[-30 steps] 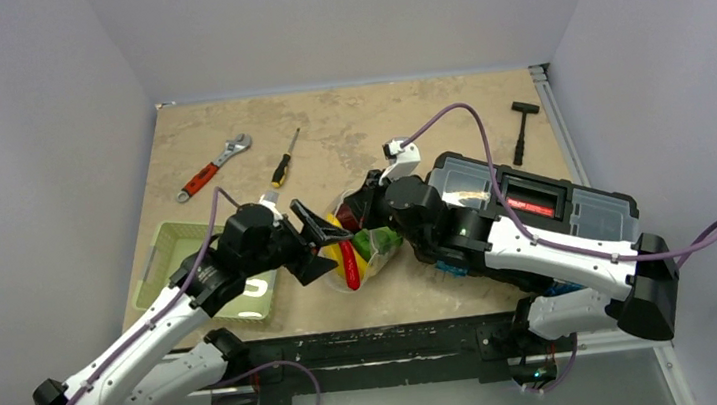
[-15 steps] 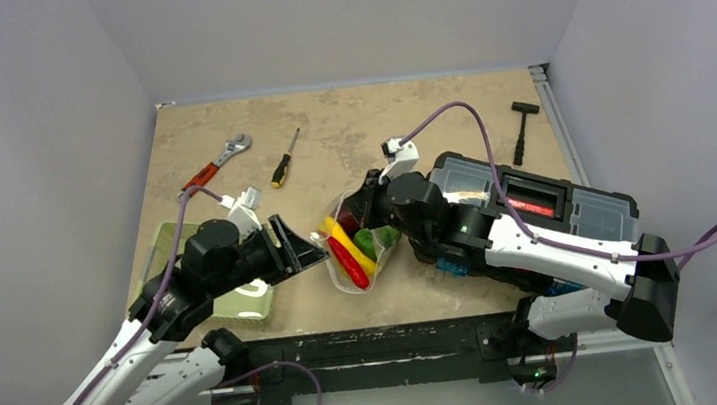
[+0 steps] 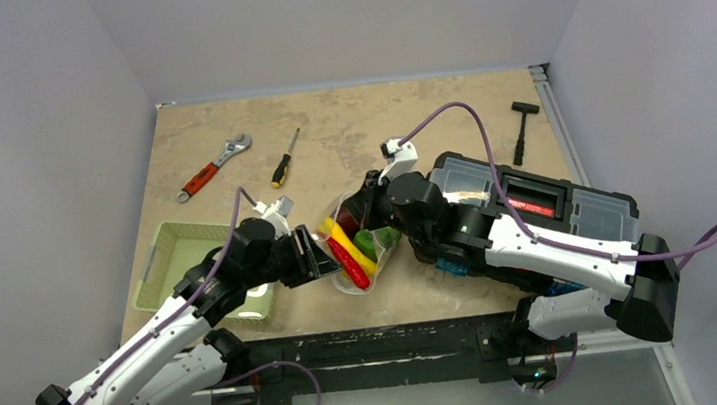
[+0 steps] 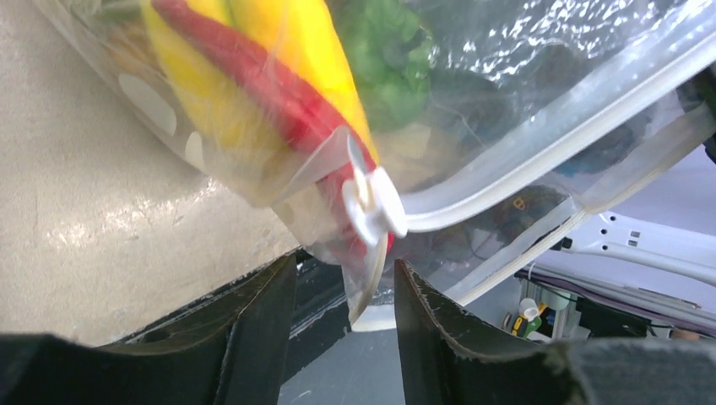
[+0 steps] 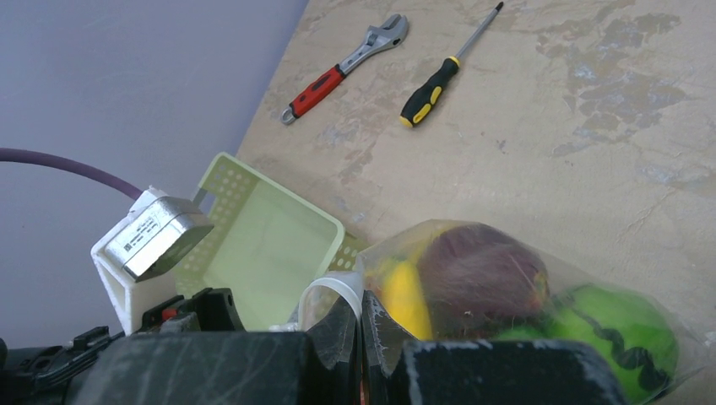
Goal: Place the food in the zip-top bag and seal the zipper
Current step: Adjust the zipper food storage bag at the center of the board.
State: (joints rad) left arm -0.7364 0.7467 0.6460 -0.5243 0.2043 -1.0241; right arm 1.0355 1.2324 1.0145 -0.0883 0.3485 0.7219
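- A clear dotted zip-top bag (image 3: 355, 225) is lying close to the middle of the near edge of the surface (image 3: 407, 127). It is just right of a pale green mesh basket (image 3: 177, 252).
- The food (image 3: 370, 239) is sitting inside the bag. Green, yellow and dark maroon pieces are showing through the plastic, along with a long red chilli (image 4: 253, 80).
- The right tool (image 5: 360, 314) is reaching in from the right. Its fingers are pressed together, pinching a fold of the bag's film at the far end of the mouth.
- The left tool (image 4: 342, 278) is reaching in from the left. Its fingers are standing apart, with the bag's near corner hanging between them and not yet pinched.
- The zipper (image 4: 549, 139) is starting at that corner, where a small white end tab is sitting. From there its long axis is running away from the left tool, toward the end the right tool is holding.
- The strip appears to be gaping, so the mouth is probably not sealed.
- The left arm is the nearer one to the free corner. Sealing would likely mean closing on that corner and sliding along the strip.
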